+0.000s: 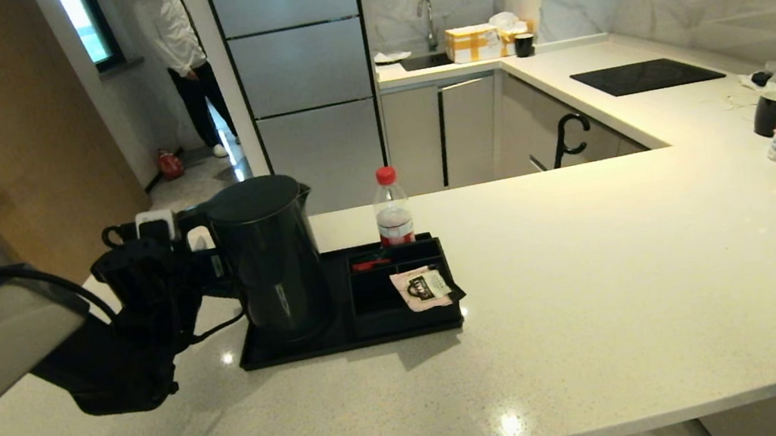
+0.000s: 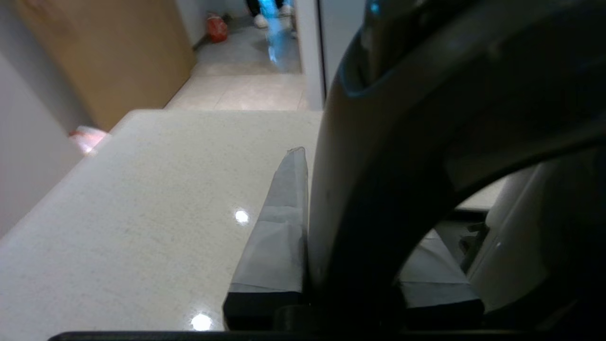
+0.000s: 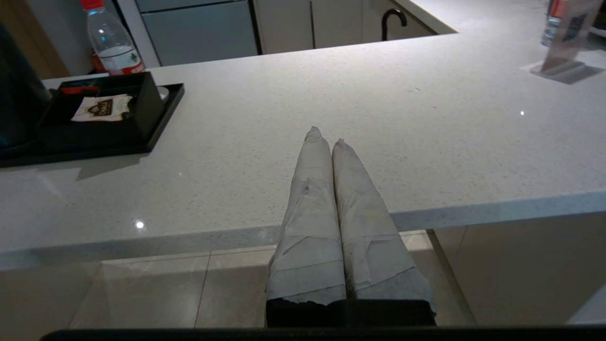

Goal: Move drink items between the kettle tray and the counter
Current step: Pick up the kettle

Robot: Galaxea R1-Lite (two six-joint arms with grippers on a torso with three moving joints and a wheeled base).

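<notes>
Left pincer (image 1: 195, 240) grips the loop handle of the tall matte-black electric kettle (image 1: 269, 259), which in the head view stands on the flat black rectangular plastic tray (image 1: 374, 331) on the pale speckled stone counter (image 1: 599, 294); a whitish-pink flat sachet (image 1: 421, 287) lies in a tray compartment. Rigid and probably heavy, the kettle is best held by that handle. Only the left wrist view shows taped fingers (image 2: 279, 227) flanking the handle. Only the right wrist view shows the right pincer (image 3: 331, 147), closed and empty, parked over the counter's near edge.

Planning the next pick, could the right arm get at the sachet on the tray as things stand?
Probably yes. The right gripper hangs shut off the counter's front edge, with bare counter between it and the sachet, which lies uncovered on the tray.
</notes>
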